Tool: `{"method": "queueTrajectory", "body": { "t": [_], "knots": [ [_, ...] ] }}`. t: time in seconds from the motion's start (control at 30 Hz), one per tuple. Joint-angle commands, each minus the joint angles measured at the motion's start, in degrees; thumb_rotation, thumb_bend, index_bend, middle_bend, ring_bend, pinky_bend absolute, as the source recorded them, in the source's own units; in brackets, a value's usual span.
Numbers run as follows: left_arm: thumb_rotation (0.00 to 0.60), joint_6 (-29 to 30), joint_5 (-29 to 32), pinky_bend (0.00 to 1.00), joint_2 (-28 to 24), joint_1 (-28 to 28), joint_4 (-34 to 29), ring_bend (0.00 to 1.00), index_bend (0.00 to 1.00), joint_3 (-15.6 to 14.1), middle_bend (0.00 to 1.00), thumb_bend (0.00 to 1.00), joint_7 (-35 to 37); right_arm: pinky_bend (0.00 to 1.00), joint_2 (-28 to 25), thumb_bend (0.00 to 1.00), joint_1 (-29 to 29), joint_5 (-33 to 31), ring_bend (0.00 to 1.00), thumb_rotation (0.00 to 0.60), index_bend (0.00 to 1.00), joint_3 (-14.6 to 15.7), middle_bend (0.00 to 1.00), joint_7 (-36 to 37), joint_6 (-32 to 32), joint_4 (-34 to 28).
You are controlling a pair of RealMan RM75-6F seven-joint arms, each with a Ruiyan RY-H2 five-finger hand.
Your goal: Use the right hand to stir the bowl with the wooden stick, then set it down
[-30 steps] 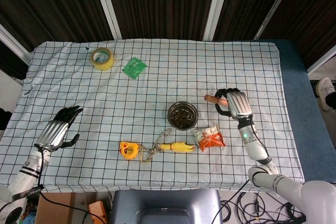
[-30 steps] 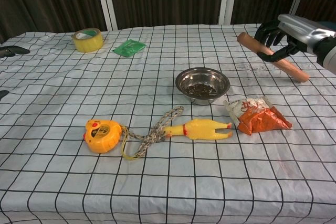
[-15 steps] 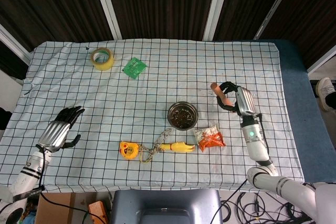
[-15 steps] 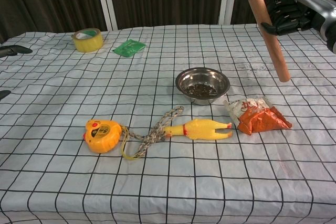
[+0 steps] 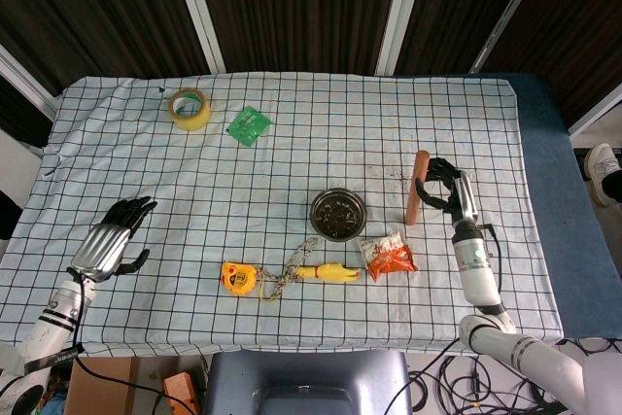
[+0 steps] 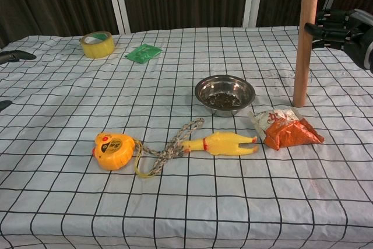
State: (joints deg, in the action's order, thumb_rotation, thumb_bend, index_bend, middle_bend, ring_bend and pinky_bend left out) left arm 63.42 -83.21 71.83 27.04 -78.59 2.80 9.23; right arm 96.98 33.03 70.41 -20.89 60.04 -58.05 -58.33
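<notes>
My right hand (image 6: 344,27) grips the stick (image 6: 305,48) upright beside the bowl (image 6: 225,94); I'd carry it over the rim before lowering.

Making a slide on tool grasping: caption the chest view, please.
Right hand holds the wooden stick upright, right of the bowl.

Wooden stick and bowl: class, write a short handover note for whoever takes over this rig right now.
Right hand: holds the stick upright, fingers around its upper part, to the right of the bowl.
Left hand: holds nothing, at the cloth's left edge.
Bowl: mid-table, dark bits inside; snack bag just right of it.
Done: stick picked up.
Left: bring the stick over the bowl, stir, set it down.
</notes>
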Motion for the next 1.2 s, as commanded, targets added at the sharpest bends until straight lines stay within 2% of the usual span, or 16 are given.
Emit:
{"method": "queueTrajectory", "body": {
  "t": [0.03,0.2,0.33,0.5,0.57,0.67,0.93,1.2],
  "knots": [
    [0.600,-0.03,0.03,0.04,0.00,-0.03,0.07,0.00,0.00,-0.02,0.01,0.41,0.08,0.39,1.60,0.52,-0.73,2.65,0.44,0.600,0.85,-0.44,0.55,11.94,0.86,4.50],
    [0.600,-0.27,0.13,0.04,0.14,-0.04,0.50,0.00,0.00,-0.06,0.01,0.41,0.45,0.39,2.94,0.52,-0.62,5.28,0.44,0.600,0.84,0.44,0.55,17.96,-0.92,8.41],
    [0.600,-0.24,0.07,0.04,0.17,-0.08,0.75,0.00,0.00,-0.08,0.01,0.41,0.77,0.39,3.60,0.52,-0.55,6.63,0.44,0.600,0.79,1.64,0.54,20.56,-1.11,10.95],
    [0.600,-0.69,0.40,0.04,-0.05,-0.27,0.81,0.00,0.00,-0.32,0.01,0.41,0.88,0.39,4.40,0.52,-0.19,8.01,0.40,0.600,0.70,3.00,0.53,23.73,-0.93,13.88],
    [0.600,-1.12,0.68,0.04,-0.26,-0.31,0.49,0.00,0.00,-0.43,0.01,0.40,0.88,0.38,4.77,0.52,-0.21,8.60,0.38,0.599,0.61,3.50,0.51,25.49,-1.34,15.10],
    [0.600,-1.19,0.74,0.04,-0.35,-0.33,0.39,0.00,0.00,-0.42,0.01,0.40,0.74,0.36,5.09,0.49,0.06,9.65,0.34,0.558,0.52,4.39,0.47,27.37,-1.67,16.97],
    [0.600,-1.47,0.78,0.04,-0.14,-0.25,0.39,0.00,0.00,-0.44,0.01,0.40,0.74,0.35,4.82,0.35,0.31,11.18,0.30,0.493,0.43,5.87,0.41,28.58,-2.22,17.81],
    [0.600,-1.25,0.62,0.05,-0.01,-0.35,0.82,0.00,0.00,-0.40,0.01,0.40,1.16,0.35,4.57,0.28,0.51,10.69,0.29,0.425,0.40,5.78,0.40,30.46,-2.80,18.69]
  ]
}}
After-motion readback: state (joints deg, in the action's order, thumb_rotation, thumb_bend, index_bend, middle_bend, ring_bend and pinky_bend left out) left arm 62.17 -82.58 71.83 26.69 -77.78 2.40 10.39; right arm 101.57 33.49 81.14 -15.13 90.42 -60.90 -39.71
